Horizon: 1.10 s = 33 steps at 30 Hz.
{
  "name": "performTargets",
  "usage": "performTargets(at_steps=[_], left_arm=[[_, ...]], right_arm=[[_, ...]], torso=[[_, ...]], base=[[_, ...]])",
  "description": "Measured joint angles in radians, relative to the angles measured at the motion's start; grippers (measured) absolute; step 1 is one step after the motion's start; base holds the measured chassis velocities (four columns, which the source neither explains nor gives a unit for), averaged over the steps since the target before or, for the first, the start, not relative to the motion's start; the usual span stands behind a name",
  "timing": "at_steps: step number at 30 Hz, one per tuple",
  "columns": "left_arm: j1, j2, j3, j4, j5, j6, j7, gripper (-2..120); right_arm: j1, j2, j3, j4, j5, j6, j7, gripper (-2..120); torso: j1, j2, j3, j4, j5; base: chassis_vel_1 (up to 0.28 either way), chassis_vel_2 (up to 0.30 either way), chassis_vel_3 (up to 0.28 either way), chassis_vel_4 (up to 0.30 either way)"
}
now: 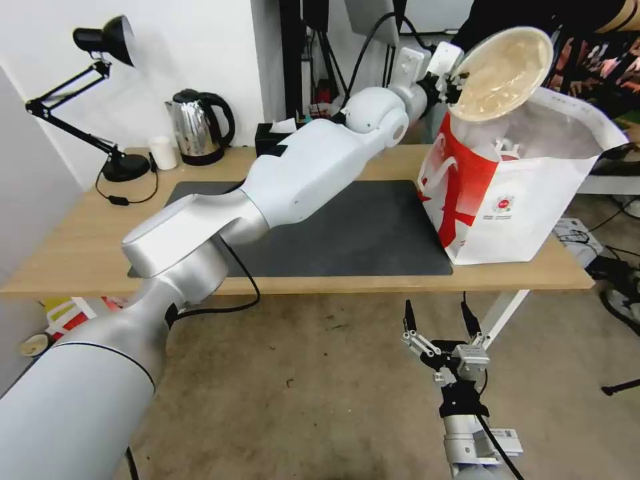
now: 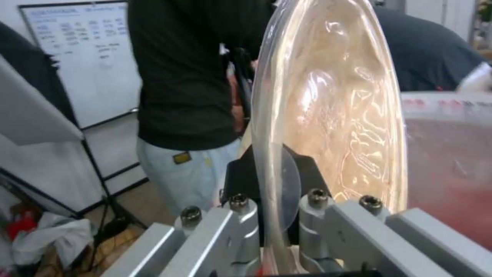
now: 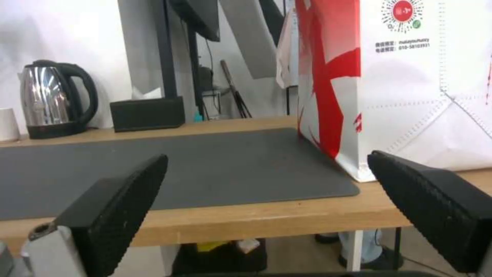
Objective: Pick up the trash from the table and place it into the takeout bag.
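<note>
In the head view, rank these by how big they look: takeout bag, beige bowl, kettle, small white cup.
1. Takeout bag, clearly largest.
2. Beige bowl, clearly bigger than the kettle.
3. Kettle.
4. White cup, smallest.

A shiny steel electric kettle [image 1: 198, 127] with black handle stands beside a small plain white cup [image 1: 163, 153]. A black desk lamp [image 1: 100, 100] stands near. A black tissue box [image 1: 273, 138] sits behind.

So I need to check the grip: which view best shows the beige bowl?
The left wrist view: the left end effector pinches the beige bowl by its rim. The head view shows it tilted above the takeout bag.
</note>
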Motion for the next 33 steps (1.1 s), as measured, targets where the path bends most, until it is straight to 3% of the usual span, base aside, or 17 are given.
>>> performTargets(at_steps=[8,33], left_arm=[[0.007,0.001,0.057,-0.006,-0.01,-0.039,0.078,3],[0.016,0.001,0.114,0.013,0.033,-0.041,0.075,3]], right_arm=[[0.0,0.0,0.0,0.0,0.0,0.0,0.0,100],[0.0,0.0,0.0,0.0,0.0,0.0,0.0,100]], torso=[[0.0,0.0,0.0,-0.0001,0.0001],[0.0,0.0,0.0,0.0,-0.0001]], base=[[0.0,0.0,0.0,0.0],[0.0,0.0,0.0,0.0]])
